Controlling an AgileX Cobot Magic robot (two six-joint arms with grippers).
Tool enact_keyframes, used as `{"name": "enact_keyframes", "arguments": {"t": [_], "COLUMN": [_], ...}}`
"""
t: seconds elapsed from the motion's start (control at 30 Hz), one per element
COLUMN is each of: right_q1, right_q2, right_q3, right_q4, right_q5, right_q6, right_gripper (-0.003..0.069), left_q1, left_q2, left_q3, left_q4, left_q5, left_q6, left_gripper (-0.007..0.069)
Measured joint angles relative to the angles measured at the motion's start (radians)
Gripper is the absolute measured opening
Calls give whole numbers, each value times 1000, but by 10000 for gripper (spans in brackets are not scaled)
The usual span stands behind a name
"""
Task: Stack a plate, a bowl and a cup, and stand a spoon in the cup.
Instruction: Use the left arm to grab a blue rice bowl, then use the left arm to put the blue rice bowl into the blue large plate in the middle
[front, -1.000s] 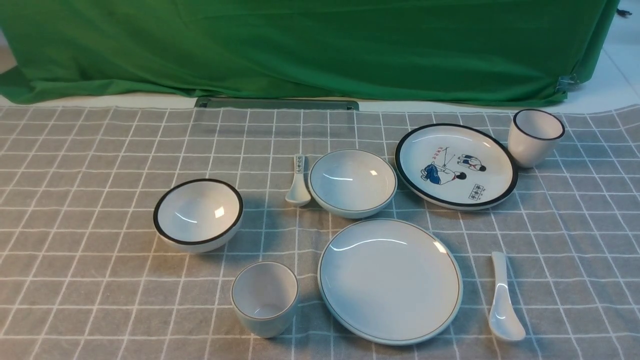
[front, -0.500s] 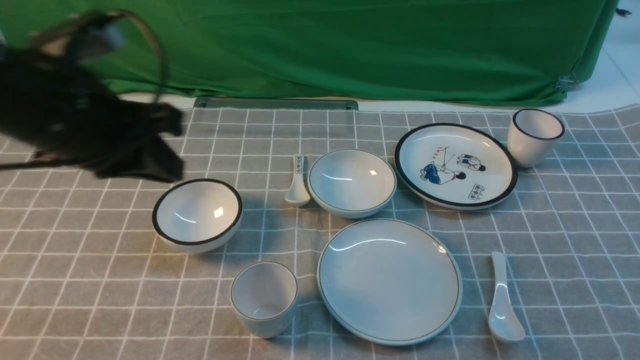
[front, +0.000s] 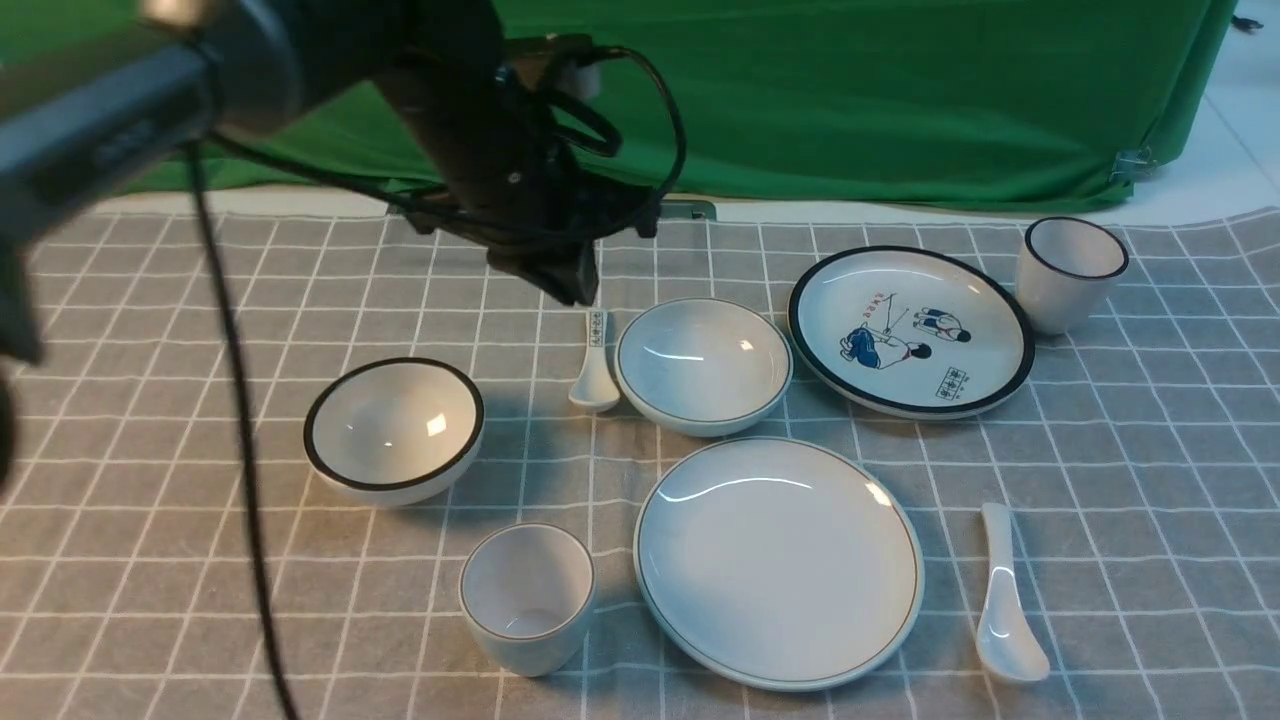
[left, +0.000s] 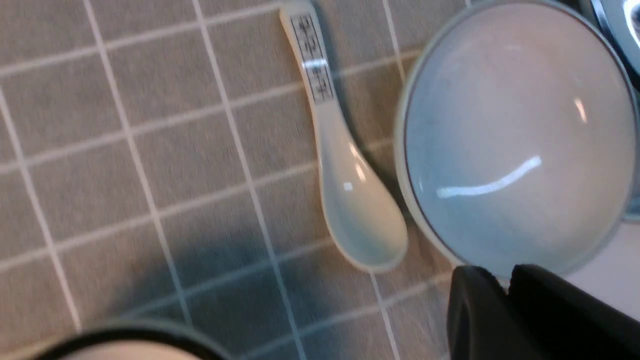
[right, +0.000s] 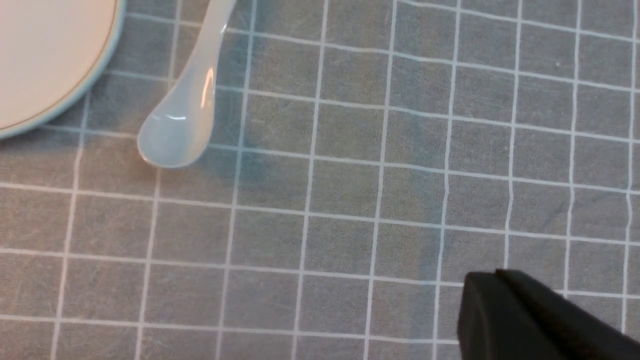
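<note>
The plain white plate (front: 779, 560) lies at the front centre, and its edge shows in the right wrist view (right: 45, 55). The thin-rimmed bowl (front: 704, 365) sits just behind it and shows in the left wrist view (left: 515, 135). The small thin-rimmed cup (front: 527, 595) stands left of the plate. The plain white spoon (front: 1005, 600) lies right of the plate, also in the right wrist view (right: 185, 110). My left gripper (front: 573, 288) hangs shut and empty above the cloth, behind and left of the bowl; its tips (left: 505, 280) are together. My right gripper (right: 492, 277) is shut and empty, over bare cloth near the spoon.
A spoon with dark marks (front: 596, 360) lies just left of the bowl. A black-rimmed bowl (front: 395, 430) sits at the left. A cartoon plate (front: 910, 330) and a black-rimmed cup (front: 1070, 272) stand at the back right. A green curtain (front: 800, 100) hangs behind.
My left arm has swung in from the far left to the middle, behind the marked spoon and the bowl. The dishes have not moved.
</note>
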Motion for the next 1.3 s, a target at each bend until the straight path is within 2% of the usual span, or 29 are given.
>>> {"name": "enact_keyframes", "arguments": {"t": [0.03,0.07,0.1,0.13,0.27,0.37,0.47,0.57,0.63,0.67,0.7,0.77,0.8,1.03,1.17,1.3], "right_q1": [0,0,0,0,0,0,0,0,0,0,0,0,0,0,0,0], "right_q2": [0,-2,-2,-3,-3,-3,-3,-3,-3,-3,-3,-3,-3,-3,-3,-3], "right_q3": [0,0,0,0,0,0,0,0,0,0,0,0,0,0,0,0], "right_q4": [0,0,0,0,0,0,0,0,0,0,0,0,0,0,1,1], "right_q5": [-1,-3,-5,-7,-23,-25,-26,-30,-33,-34,-34,-35,-35,-35,-36,-43], "right_q6": [0,-1,-1,-1,0,2,4,4,4,4,4,4,4,-1,-1,-2], "right_gripper": [22,22,22,22,28,31,34,40,44,46,47,52,52,55,62,67], "left_q1": [-1,-7,-9,-15,-22,-22,-22,-22,-22,-22,-22,-22,-22,-27,-66,-162], "left_q2": [6,50,55,87,160,194,226,247,253,254,254,245,237,111,15,-39], "left_q3": [-5,-39,-42,-59,-69,-69,-69,-69,-69,-69,-71,-88,-103,-177,-159,39], "left_q4": [4,32,35,51,29,-9,-38,-55,-64,-65,-65,-58,-52,-45,-67,-72], "left_q5": [-1,-19,-22,-42,-101,-121,-130,-140,-144,-145,-144,-120,-104,42,124,108], "left_q6": [0,0,0,-2,-2,-2,-3,-20,-43,-49,-50,-50,-50,-31,16,33], "left_gripper": [102,160,160,229,406,479,504,444,335,225,191,66,42,27,27,27]}}
